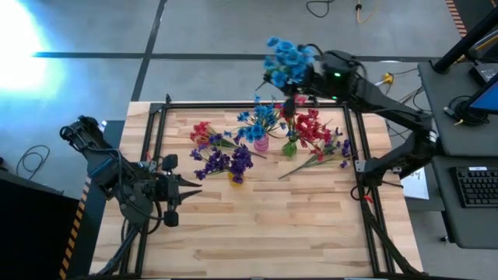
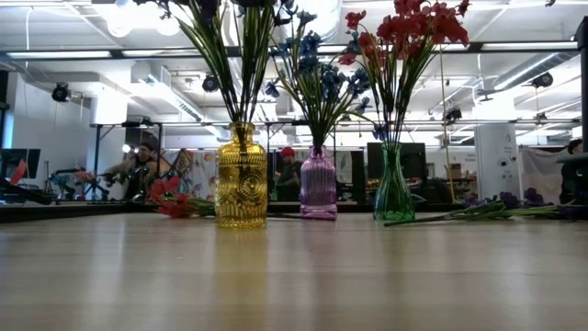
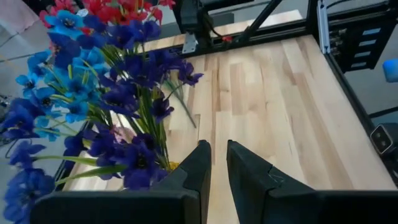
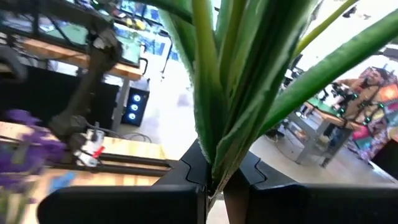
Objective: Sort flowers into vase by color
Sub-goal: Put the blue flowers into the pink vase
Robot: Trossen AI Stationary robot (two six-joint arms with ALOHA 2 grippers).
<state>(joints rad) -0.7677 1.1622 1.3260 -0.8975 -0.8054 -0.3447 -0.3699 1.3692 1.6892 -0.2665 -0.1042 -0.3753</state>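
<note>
Now, with the right jaws clamped on the blue sprig and the left jaws together, idle, lower stems-first, upright, into the pink vase beside its blue flowers.

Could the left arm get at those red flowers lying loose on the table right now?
Probably yes. The left gripper is shut and empty, and the loose red flowers lie on its side of the table, though the purple bouquet in the yellow vase stands partly between.

Low view crops blooms above yellow vase, distant people blurred
</note>
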